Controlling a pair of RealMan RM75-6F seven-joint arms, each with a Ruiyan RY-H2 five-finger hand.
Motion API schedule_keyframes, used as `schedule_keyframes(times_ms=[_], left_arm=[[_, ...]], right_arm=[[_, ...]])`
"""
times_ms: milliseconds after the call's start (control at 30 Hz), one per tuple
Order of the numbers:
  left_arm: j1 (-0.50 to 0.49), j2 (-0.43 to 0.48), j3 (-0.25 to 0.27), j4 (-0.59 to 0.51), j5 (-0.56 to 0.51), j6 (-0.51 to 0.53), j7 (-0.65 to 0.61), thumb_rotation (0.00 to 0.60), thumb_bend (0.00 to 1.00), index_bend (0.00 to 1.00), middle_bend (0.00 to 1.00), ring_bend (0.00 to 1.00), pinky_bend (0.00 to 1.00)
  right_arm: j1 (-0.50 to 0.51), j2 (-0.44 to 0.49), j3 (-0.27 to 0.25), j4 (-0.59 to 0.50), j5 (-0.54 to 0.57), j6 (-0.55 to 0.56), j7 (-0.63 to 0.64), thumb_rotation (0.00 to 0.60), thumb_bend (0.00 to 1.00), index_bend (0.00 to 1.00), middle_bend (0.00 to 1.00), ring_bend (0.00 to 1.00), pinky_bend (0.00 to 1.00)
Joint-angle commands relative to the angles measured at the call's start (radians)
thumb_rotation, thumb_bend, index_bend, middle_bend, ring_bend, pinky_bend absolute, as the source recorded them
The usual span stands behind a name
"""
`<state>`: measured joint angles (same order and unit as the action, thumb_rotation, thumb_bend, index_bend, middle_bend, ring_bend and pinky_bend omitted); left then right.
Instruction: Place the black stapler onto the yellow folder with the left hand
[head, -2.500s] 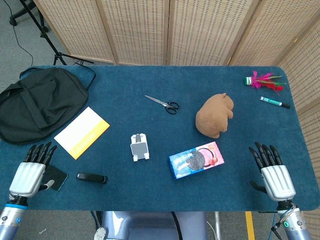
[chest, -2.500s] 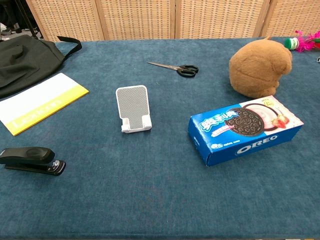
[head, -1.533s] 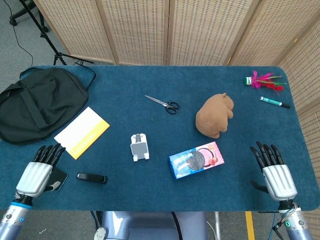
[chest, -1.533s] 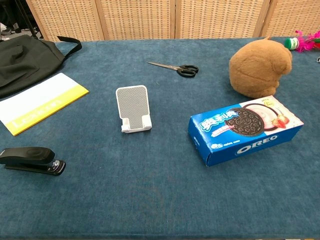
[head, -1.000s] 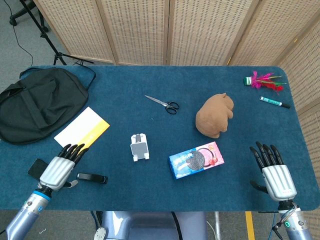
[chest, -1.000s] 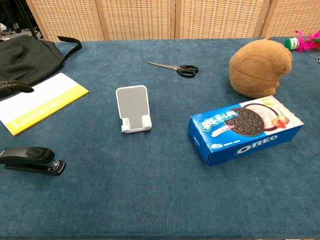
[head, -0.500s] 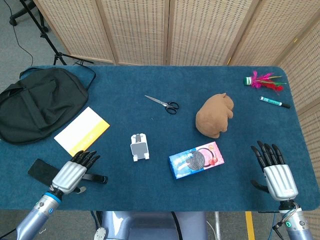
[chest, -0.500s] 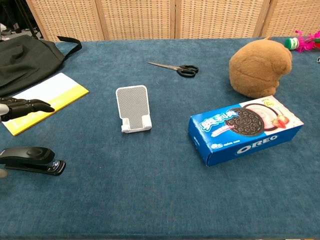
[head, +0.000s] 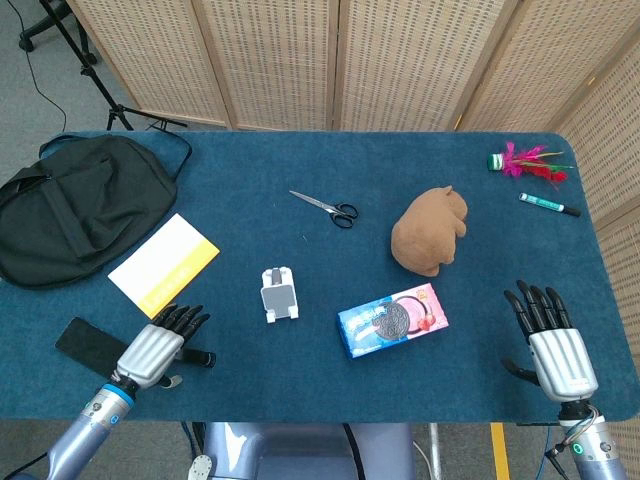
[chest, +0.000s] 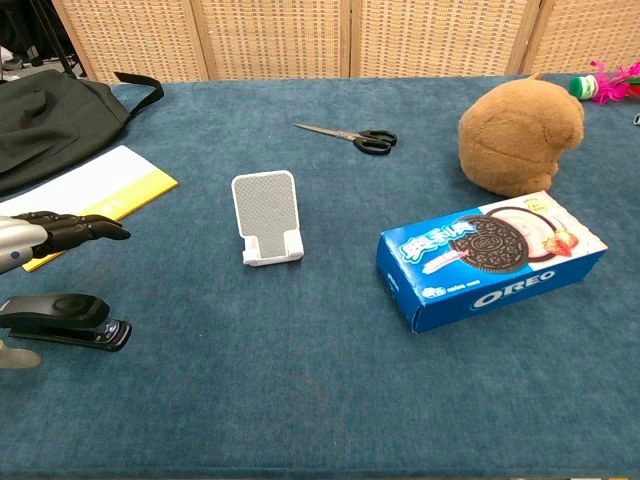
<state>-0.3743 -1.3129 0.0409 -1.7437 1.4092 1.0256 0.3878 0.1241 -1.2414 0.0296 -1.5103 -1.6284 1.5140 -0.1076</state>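
The black stapler (chest: 65, 320) lies flat near the table's front left; in the head view only its right end (head: 203, 360) shows past my left hand. My left hand (head: 158, 346) hovers just above it, open, fingers stretched out to the right; its fingers (chest: 75, 229) show in the chest view above the stapler, apart from it. The yellow folder (head: 164, 263) lies behind the hand, also seen as the folder (chest: 95, 187) at the left edge. My right hand (head: 555, 345) hovers open at the front right corner, holding nothing.
A black bag (head: 75, 205) fills the far left. A black phone (head: 88, 343) lies left of my left hand. A white phone stand (head: 278, 293), an Oreo box (head: 393, 319), a brown plush (head: 429, 230), scissors (head: 325, 207), a marker (head: 549, 205) and a feathered shuttlecock (head: 525, 162) are spread across the blue table.
My left hand has swung right from the phone to over the stapler, uncovering the phone. The stapler and my right hand have stayed put.
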Motion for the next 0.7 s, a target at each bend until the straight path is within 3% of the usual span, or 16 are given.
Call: schedule_keyframes(times_ms=[33,333,700], left_arm=[[-0.001,-0.01,0.003,0.008,0.003,0.005,-0.009,0.6,0.09,0.05,0.0,0.0,0.09],[0.001,-0.028,0.008,0.017,0.014,0.031,-0.016,0.6,0.2,0.2,0.01,0.05,0.15],[-0.003,-0.034,0.016,0.02,0.0,0.029,-0.013,0.6,0.3,0.34,0.13,0.15,0.24]], right_arm=[[0.0,0.0,0.0,0.001,0.0,0.001,0.001,0.6,0.1,0.0,0.0,0.0,0.0],[0.0,-0.001,0.002,0.003,0.0,0.003,0.005,0.6,0.1,0.0,0.0,0.0,0.0],[-0.002,-0.002,0.006,0.006,0.001,0.011,0.015,0.6,0.1,0.0,0.0,0.0,0.0]])
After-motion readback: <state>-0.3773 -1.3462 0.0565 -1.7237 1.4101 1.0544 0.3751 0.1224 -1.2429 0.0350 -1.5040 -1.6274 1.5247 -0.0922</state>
